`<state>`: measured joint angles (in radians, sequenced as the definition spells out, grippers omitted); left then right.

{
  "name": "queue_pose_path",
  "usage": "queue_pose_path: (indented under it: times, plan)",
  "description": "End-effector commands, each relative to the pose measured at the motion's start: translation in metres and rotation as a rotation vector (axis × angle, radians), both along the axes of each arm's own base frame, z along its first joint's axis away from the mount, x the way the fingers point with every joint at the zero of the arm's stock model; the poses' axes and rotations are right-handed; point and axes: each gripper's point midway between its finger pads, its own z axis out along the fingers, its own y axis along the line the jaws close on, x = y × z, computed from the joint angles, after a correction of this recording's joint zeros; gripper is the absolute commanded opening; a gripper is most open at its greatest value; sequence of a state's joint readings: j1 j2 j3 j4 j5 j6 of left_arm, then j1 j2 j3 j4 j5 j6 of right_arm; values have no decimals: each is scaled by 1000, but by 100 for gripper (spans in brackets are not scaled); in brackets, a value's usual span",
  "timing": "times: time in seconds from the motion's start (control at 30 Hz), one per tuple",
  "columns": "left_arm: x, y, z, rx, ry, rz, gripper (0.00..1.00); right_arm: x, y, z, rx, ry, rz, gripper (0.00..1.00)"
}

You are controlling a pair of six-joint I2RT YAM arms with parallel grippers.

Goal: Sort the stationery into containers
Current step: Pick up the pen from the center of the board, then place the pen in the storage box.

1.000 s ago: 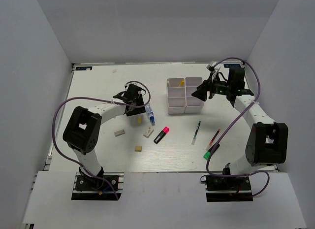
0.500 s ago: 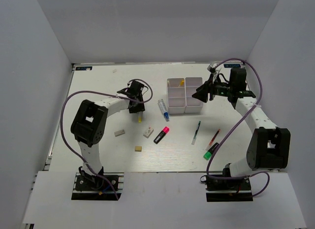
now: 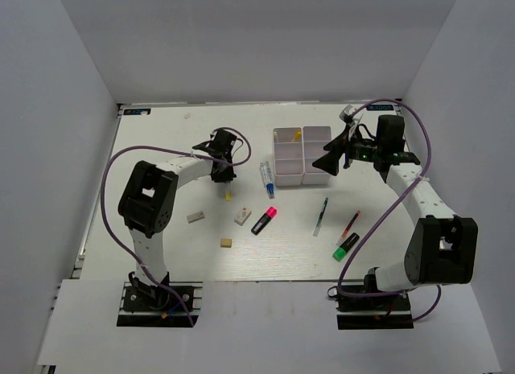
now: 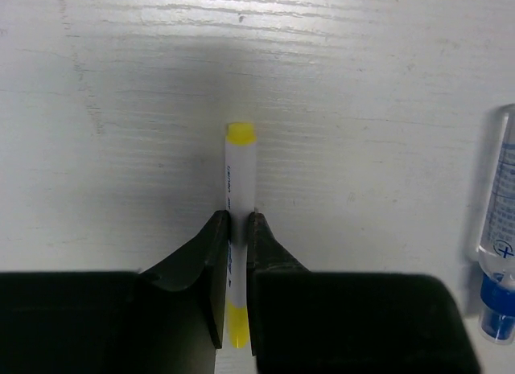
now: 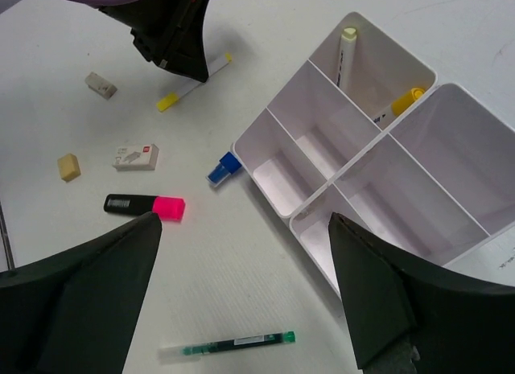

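My left gripper (image 4: pixel 239 223) is shut on a white marker with yellow ends (image 4: pixel 240 177) that lies flat on the table; in the top view that gripper (image 3: pixel 226 178) is left of the containers (image 3: pixel 276 158). A blue-capped white marker (image 3: pixel 266 179) lies just left of the box. My right gripper (image 3: pixel 331 162) hangs open and holds nothing, over the box's right front corner. Its wrist view shows the six compartments (image 5: pixel 354 173), with two yellow-tipped markers (image 5: pixel 348 56) in the far one. The pink highlighter (image 3: pixel 263 220), green pen (image 3: pixel 321 215), red pen (image 3: pixel 348 223) and green highlighter (image 3: pixel 346 245) lie in front.
Small eraser blocks sit on the table left of centre: a white one (image 3: pixel 242 217), a tan one (image 3: pixel 227 243) and a greyish one (image 3: pixel 195 216). White walls enclose the table on three sides. Purple cables loop from both arms.
My left gripper has shut on the yellow-ended marker. The blue-capped marker has shifted right, next to the box. My right gripper has opened wider.
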<state>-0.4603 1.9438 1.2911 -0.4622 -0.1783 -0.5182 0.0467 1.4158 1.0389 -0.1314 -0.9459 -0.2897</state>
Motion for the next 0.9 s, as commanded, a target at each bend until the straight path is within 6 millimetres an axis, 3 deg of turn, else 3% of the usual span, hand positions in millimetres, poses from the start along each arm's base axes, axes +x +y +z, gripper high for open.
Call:
queue_pose_path:
  times: [0.0, 0.03, 0.1, 0.13, 0.23, 0.27, 0.33, 0.37, 0.4, 0.43, 0.5, 0.53, 0.63, 0.67, 0.73, 0.77, 0.8, 0.87]
  plan:
    - [5, -21, 38, -68, -96, -83, 12, -1, -2, 9, 1, -19, -12, 90]
    - [13, -32, 65, -128, -171, -115, 12, 2, -5, 8, -6, -6, -45, 90]
    - [18, -45, 90, -195, -244, -166, 8, 6, -9, 3, 3, 43, -109, 90]
    - [24, -58, 119, -267, -325, -214, 8, 10, -13, 2, 5, 38, -135, 90]
    - [31, -78, 157, -368, -424, -277, 5, 13, -18, 3, 5, 20, -156, 90]
    - [36, -89, 182, -408, -491, -304, 4, 11, -19, 0, 7, 26, -164, 89]
    - [38, -105, 202, -469, -532, -374, 0, 12, -23, -2, 5, 28, -181, 73]
    - [45, -113, 223, -504, -590, -400, 0, 11, -23, -3, 7, 32, -187, 63]
    - [47, -119, 231, -529, -611, -426, 0, 10, -23, -3, 9, 36, -192, 37]
    - [50, -128, 229, -553, -610, -457, 0, 10, -23, -4, 14, 39, -195, 24]
    - [61, -139, 249, -614, -686, -470, 0, 8, -22, -4, 16, 36, -190, 5]
    - [68, -144, 248, -627, -701, -466, 0, 8, -23, -2, 13, 31, -192, 0]
    - [83, -158, 279, -672, -815, -488, 0, 6, -23, -5, 1, 33, -184, 0]
    - [91, -162, 266, -667, -797, -485, 0, 5, -23, -6, -4, 34, -184, 0]
    - [103, -168, 277, -669, -850, -499, 0, 3, -24, -7, -11, 31, -183, 1]
    - [105, -175, 262, -662, -839, -511, 0, 1, -23, -10, -11, 37, -178, 1]
    - [109, -177, 272, -664, -894, -525, 0, 1, -24, -10, -10, 37, -179, 1]
    - [110, -185, 271, -676, -918, -538, 2, -2, -22, -11, -6, 44, -175, 2]
